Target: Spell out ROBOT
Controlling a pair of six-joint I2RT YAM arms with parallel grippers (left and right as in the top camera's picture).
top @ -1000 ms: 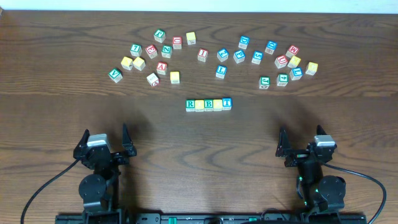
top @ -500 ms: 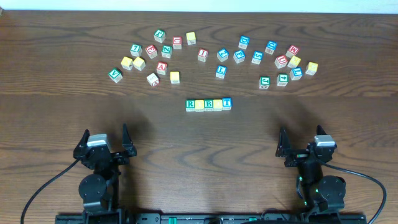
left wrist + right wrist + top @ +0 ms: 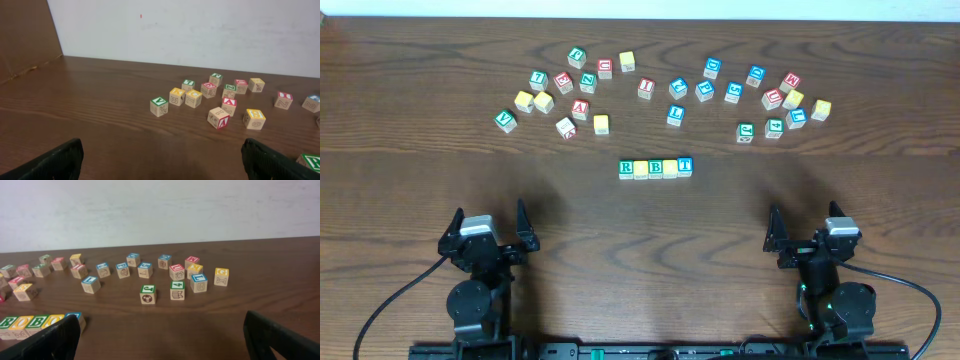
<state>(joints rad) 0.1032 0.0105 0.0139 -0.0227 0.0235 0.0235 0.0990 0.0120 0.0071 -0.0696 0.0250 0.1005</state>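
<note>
Nothing has shifted since a second ago, folks: same cubes, same arms, same poses. Dead centre sits the row of five small wooden letter cubes point(image 3: 656, 168), touching side by side. Its long axis runs nine o'clock to three o'clock across the dark brown wooden table point(image 3: 640, 260). The green-lettered R cube point(image 3: 626, 168) anchors the nine o'clock end and the blue-lettered T cube point(image 3: 685, 165) caps the three o'clock end. From the right wrist view it reads R-O-B-O-T, so I'd call the word spelled.

Out from there, the scatter of spare wooden letter cubes point(image 3: 647, 88) arcs well apart at twelve o'clock of the row.

Now the arms. The left gripper point(image 3: 489, 210) has the row between two and three o'clock, and its dark fingers point(image 3: 55, 162) are spread wide with nothing between them. The right gripper point(image 3: 804, 215) has the row between nine and ten o'clock, jaws equally wide and empty. Both are well clear of the row. The right looks a touch nearer, so any nudge at the T end would be its job.
</note>
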